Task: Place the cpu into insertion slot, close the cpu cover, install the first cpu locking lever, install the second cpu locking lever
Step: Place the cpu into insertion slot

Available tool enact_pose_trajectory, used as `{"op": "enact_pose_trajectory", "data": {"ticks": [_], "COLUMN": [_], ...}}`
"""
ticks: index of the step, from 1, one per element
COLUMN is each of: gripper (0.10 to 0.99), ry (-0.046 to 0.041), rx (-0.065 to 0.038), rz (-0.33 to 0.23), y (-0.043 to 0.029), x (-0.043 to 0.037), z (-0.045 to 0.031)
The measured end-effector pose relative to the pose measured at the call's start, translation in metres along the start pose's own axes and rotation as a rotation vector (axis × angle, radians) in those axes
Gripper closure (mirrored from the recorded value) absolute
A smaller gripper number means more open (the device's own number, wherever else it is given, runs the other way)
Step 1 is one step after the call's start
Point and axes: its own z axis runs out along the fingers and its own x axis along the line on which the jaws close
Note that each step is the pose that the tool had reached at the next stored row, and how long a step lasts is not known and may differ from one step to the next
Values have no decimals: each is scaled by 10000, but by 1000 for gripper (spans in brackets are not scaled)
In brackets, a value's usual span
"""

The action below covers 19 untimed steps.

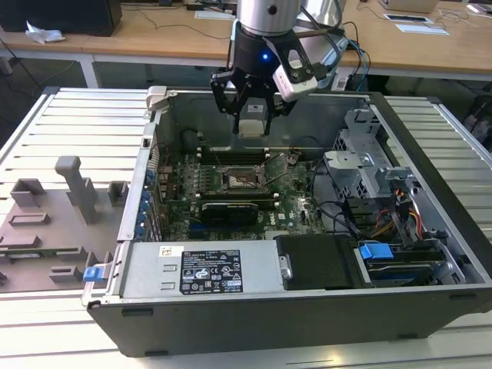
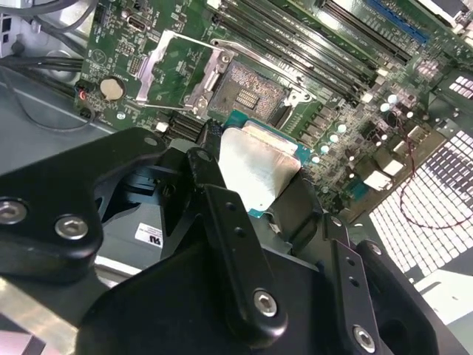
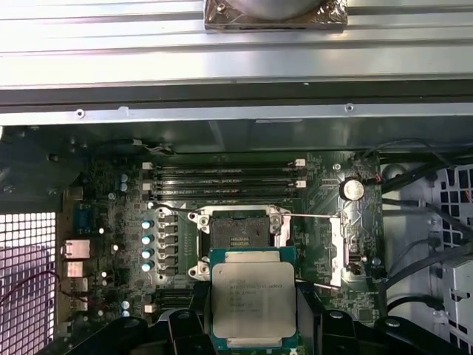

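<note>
My gripper [image 1: 252, 117] hangs inside the open computer case, shut on the cpu [image 1: 252, 127] and holding it by its edges. In both wrist views the cpu [image 3: 253, 299] [image 2: 259, 166] shows its silver-grey top between the black fingers [image 2: 211, 177], held above the motherboard and offset to one side of the insertion slot [image 3: 238, 233] [image 2: 247, 96]. The slot [image 1: 244, 180] lies bare, its dark pin field exposed. The cpu cover [image 3: 341, 248] [image 2: 177, 66] is swung open beside the slot. Two thin locking levers [image 3: 314, 216] stand released.
Long black memory slots [image 3: 225, 177] run behind the socket and a black card [image 1: 228, 209] lies in front of it. A drive cage [image 1: 361, 157] and cables fill the exterior view's right, a power supply [image 1: 204, 269] the front. A grey fixture tray [image 1: 54, 223] lies outside, at the exterior view's left.
</note>
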Motion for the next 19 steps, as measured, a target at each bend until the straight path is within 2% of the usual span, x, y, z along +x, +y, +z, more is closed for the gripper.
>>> {"op": "enact_pose_trajectory", "data": {"ticks": [5,12,15,19], "gripper": [541,541,541,541], "ry": [-1,-1,-1,-2], "rx": [39,44,57,65], "rz": [0,0,1,0], "y": [-3,-12,-21,-28], "x": [-2,-3,-5,-7], "z": [112,218,342,429]}}
